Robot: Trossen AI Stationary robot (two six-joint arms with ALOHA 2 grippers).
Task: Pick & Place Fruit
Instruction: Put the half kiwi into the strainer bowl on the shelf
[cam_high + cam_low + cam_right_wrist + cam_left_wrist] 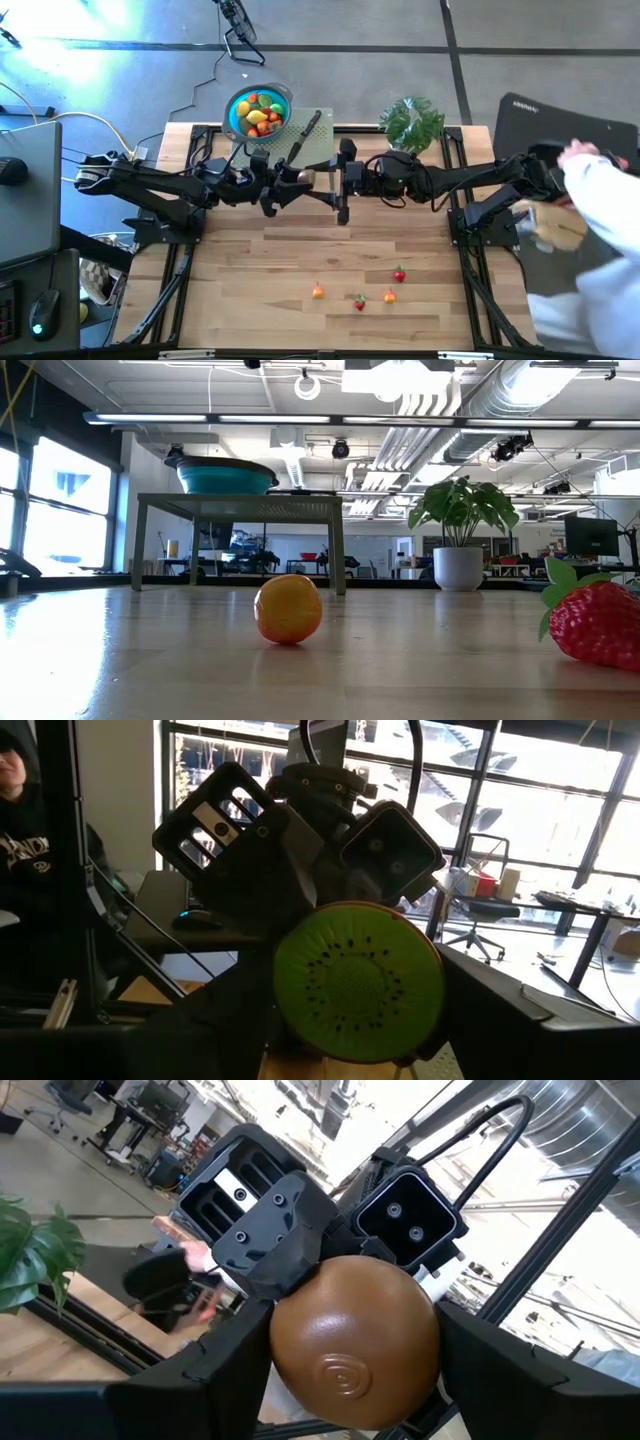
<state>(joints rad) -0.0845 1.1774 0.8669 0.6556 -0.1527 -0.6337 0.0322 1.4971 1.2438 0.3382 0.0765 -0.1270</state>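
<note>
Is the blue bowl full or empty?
Partly full. The high view shows the blue bowl holding yellow, red, orange and green fruit, with blue bottom showing.

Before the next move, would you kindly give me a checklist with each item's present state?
1. Right end effector shut on the kiwi half: ok.
2. Left end effector gripping it too: ok.
3. Blue bowl in place on the raised stand: ok.
4. Four fruit pieces on the table, clear of both arms: ok.
5. Person's sleeve away from the right arm: not ok, close beside it.
</note>
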